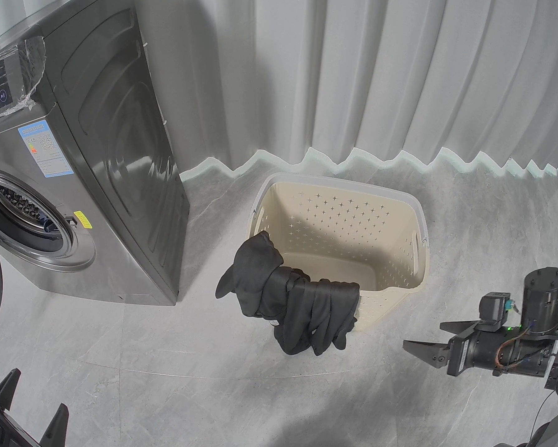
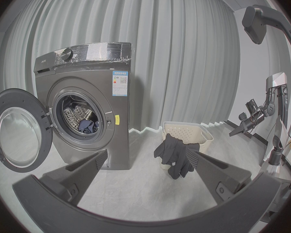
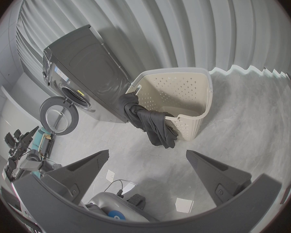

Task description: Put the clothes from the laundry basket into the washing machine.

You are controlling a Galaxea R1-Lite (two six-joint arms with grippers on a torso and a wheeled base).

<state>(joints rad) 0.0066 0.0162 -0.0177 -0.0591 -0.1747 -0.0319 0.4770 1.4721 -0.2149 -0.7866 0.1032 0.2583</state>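
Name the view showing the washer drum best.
Left wrist view: it looks straight into the open drum, where dark clothing lies. Head view catches its opening at a steep angle; right wrist view shows it distant and oblique.

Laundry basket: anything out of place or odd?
Yes. The dark garment is draped over the laundry basket's near rim, mostly hanging outside toward the floor rather than lying inside. Also, wrinkled plastic film covers the washing machine's control panel.
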